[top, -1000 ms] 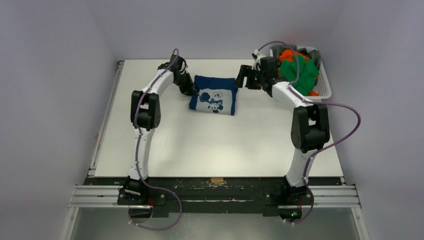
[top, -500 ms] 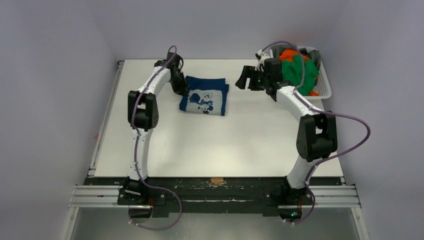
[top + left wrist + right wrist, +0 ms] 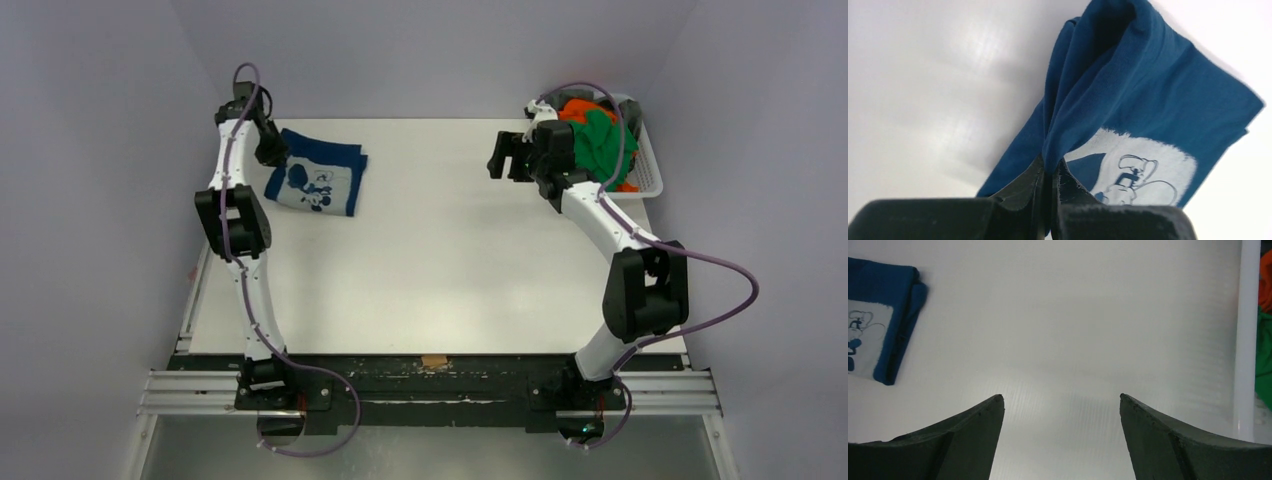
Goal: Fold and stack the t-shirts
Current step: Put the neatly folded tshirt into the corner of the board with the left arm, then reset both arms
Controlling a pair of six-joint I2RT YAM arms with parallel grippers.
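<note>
**Item 1. Tabletop** [image 3: 450, 280]: white, and bare from the arm bases up to the basket [image 3: 648, 172] at its far right corner. Judged to be left open as folding ground for the next garment.

**Item 2. Blue t-shirt** [image 3: 315, 182]: folded to a compact rectangle with the white cartoon print facing up. It lies on the tabletop well apart from the basket, at the opposite far corner. Judged to be put there as the base of the stack, out of the folding ground.

**Item 3. Left end effector** [image 3: 1049, 167]: fingers pressed together on the edge of the blue t-shirt farthest from the basket. The cloth rises in a pinched ridge at the grip, and the rest lies flat. Holding it by the edge probably lets the bundle slide as one piece without opening. It has not yet been released.

**Item 4. Right end effector** [image 3: 1061, 400]: fingers spread wide with nothing between them. It hovers over bare tabletop just beside the basket's left wall. Judged to be poised to reach in for another garment.

**Item 5. Basket**: white, with an open-work wall. It holds a crumpled green shirt [image 3: 598, 148] and an orange shirt [image 3: 577, 108], both unfolded and heaped above the rim. Judged: one garment is done and at least two remain.
</note>
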